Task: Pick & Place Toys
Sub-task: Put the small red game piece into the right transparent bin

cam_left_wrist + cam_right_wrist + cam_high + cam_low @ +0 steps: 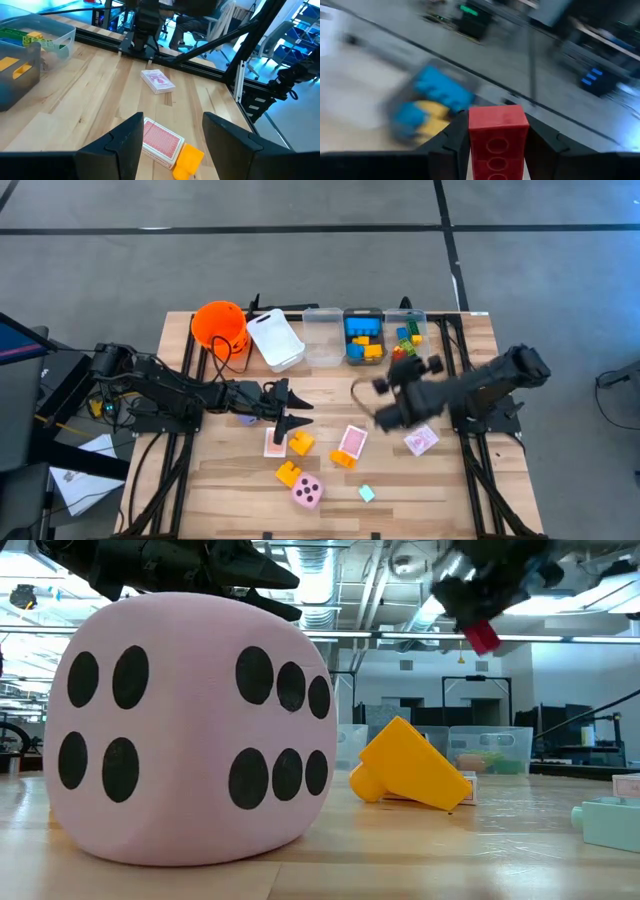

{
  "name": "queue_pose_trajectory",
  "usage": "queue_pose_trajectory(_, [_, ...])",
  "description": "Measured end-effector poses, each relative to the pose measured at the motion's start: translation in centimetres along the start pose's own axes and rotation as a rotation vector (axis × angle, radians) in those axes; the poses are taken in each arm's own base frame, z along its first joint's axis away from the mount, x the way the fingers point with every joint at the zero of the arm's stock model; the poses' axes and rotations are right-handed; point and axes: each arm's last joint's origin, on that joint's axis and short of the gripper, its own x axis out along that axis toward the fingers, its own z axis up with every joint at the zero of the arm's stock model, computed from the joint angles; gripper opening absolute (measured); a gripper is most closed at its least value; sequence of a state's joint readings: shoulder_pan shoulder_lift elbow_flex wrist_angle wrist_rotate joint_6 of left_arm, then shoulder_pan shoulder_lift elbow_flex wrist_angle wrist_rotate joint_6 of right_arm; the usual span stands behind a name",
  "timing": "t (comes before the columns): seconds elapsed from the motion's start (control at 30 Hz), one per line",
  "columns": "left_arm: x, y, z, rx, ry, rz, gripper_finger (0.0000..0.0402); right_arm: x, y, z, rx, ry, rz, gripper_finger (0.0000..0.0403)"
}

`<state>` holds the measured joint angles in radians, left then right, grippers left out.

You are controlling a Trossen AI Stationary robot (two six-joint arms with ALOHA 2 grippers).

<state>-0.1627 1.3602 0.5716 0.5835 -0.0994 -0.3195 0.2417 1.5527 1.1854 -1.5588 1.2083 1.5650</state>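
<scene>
From the low camera I get mostly the pink dotted die [190, 725], which blocks most of the table behind it. My right gripper [497, 145] is raised near the bins, its arm blurred in the overhead view, jaws clenched on a red brick [497, 137]. My left gripper [172, 137] hangs with jaws spread over a pink-backed card [160, 142] and an orange brick [189, 160].

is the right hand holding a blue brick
No, the right hand is clamped on a red brick; blue bricks lie in the bin beyond.
</scene>
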Motion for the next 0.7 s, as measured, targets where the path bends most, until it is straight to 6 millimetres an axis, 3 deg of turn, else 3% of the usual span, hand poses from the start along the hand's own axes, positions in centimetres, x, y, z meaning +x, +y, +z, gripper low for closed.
queue_pose_trajectory(0.27, [0.0,0.0,-0.1,-0.011,0.009,0.003,0.0198,8.4,-3.5,-0.7,0.053,0.144,-0.301,0.0134])
queue_pose_trajectory(0.53, [0.0,0.1,-0.2,-0.034,0.022,0.007,0.0198,13.9,-3.2,0.0,0.023,0.185,-0.323,0.0136])
queue_pose_trajectory(0.7, [0.0,0.1,-0.2,-0.034,0.023,0.007,0.0198,16.0,-2.7,0.9,0.017,0.173,-0.313,0.0242])
